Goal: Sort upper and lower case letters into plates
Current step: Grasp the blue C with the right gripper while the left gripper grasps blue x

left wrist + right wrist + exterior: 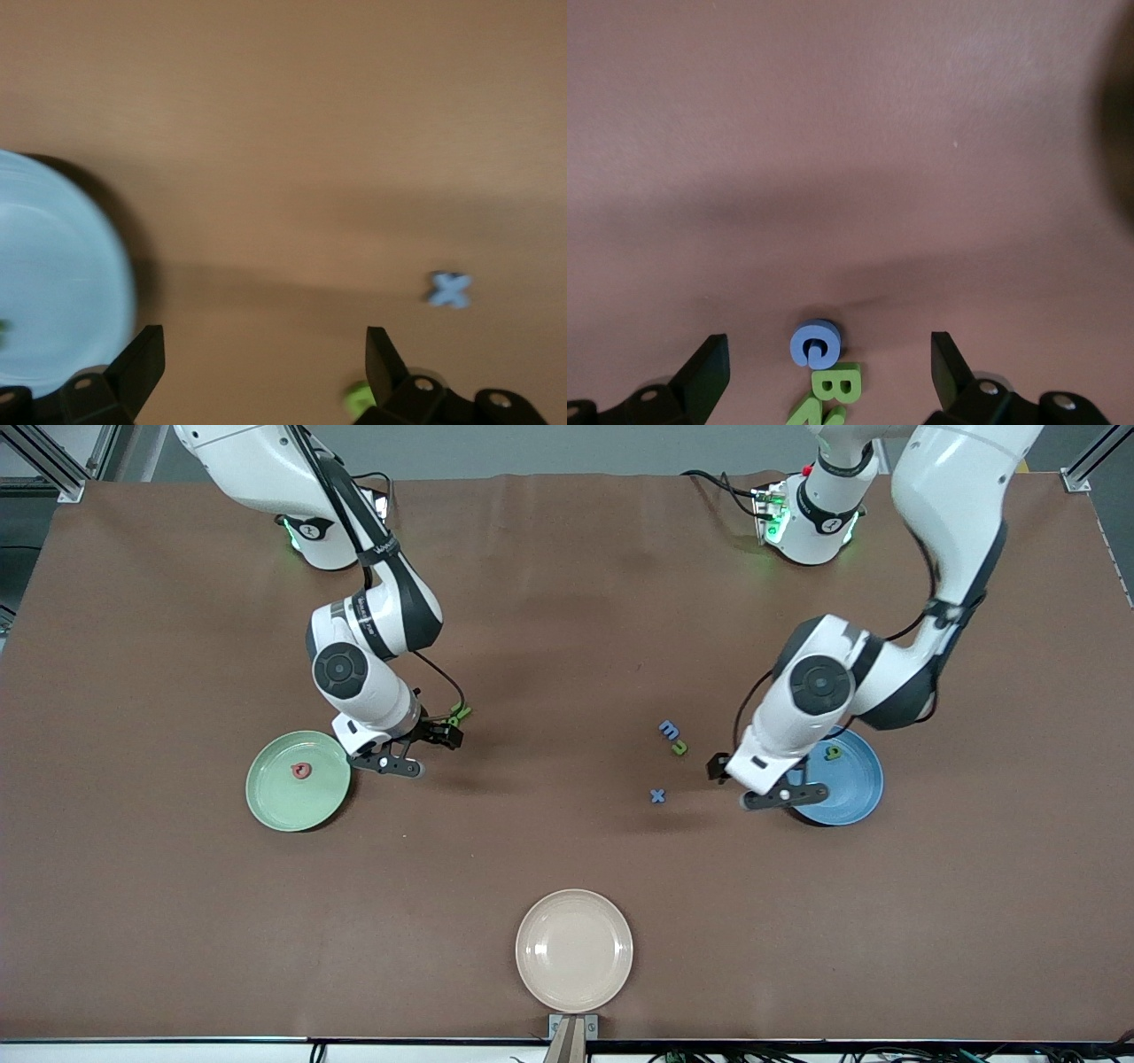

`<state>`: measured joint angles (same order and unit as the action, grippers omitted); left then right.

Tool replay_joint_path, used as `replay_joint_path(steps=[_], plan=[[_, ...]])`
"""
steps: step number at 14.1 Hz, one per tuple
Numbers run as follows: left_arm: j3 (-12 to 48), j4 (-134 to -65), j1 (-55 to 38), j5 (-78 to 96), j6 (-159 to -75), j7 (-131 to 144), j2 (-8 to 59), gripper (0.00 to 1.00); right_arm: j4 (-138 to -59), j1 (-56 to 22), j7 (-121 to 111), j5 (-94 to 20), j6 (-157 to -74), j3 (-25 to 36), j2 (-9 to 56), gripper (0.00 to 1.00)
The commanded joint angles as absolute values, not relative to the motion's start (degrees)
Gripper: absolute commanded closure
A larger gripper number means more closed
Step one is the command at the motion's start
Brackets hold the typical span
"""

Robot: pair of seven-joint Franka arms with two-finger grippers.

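The mint green plate (266,802) lies toward the right arm's end of the table with a red letter (301,771) in it. My right gripper (423,751) hangs open beside that plate, over a blue G (816,343), a green B (837,385) and another green letter (804,413). The blue plate (855,797) lies toward the left arm's end and holds a green letter (833,753). Beside it my left gripper (753,781) is open and empty over bare table. A blue x (657,795), a blue m (669,729) and a green letter (679,747) lie close by.
A cream-beige plate (574,950) sits empty at the table's edge nearest the front camera, midway between the arms. In the left wrist view the blue plate's rim (111,266), the blue x (450,289) and a green letter (357,396) show.
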<state>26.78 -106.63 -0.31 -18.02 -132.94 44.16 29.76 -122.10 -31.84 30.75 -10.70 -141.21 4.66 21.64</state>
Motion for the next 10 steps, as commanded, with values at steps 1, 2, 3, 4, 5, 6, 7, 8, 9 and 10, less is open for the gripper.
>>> replay_joint_path(steps=[1,2,3,4,5,6,7,8,9,10], plan=[[26.81,-98.72,-3.33,-18.1,-131.75,48.94,36.9,0.0,-125.85,-34.45,32.95,-11.34,-145.89,5.19,21.09,0.0],[26.81,-96.87,-4.56,-18.11,-131.84,50.43,38.65,0.0,-125.86,-35.41,33.22,-11.34,-146.33,5.27,21.62,0.0],[26.72,-95.12,-5.79,-18.11,-131.84,51.67,39.98,0.0,-125.86,-35.85,33.92,-11.34,-147.03,5.36,22.32,0.0],[26.54,-93.53,-7.11,-18.02,-131.84,52.81,41.3,0.0,-125.95,-36.03,34.19,-11.34,-148.0,5.27,22.76,0.01],[26.37,-92.56,-8.16,-18.02,-131.84,53.43,42.44,0.0,-125.95,-36.21,34.36,-11.34,-148.62,5.27,23.29,0.02],[26.11,-91.59,-9.22,-18.02,-131.92,53.96,43.5,0.0,-125.95,-37.17,34.45,-11.34,-148.8,5.36,23.64,0.03],[25.49,-90.62,-10.19,-18.1,-131.92,54.31,44.64,0.0,-125.95,-37.79,34.63,-11.34,-149.23,5.45,23.99,0.06],[24.62,-90.27,-11.5,-18.11,-131.92,54.32,45.17,0.0,-125.95,-37.79,35.24,-11.25,-149.59,5.54,24.34,0.1],[23.13,-90.26,-12.99,-18.02,-132.01,54.23,45.44,0.0,-125.95,-37.88,35.51,-11.25,-149.85,5.54,24.61,0.13],[21.55,-90.26,-14.49,-18.02,-132.27,54.14,45.61,0.0,-125.95,-37.97,35.51,-11.25,-150.11,5.54,25.04,0.15]])
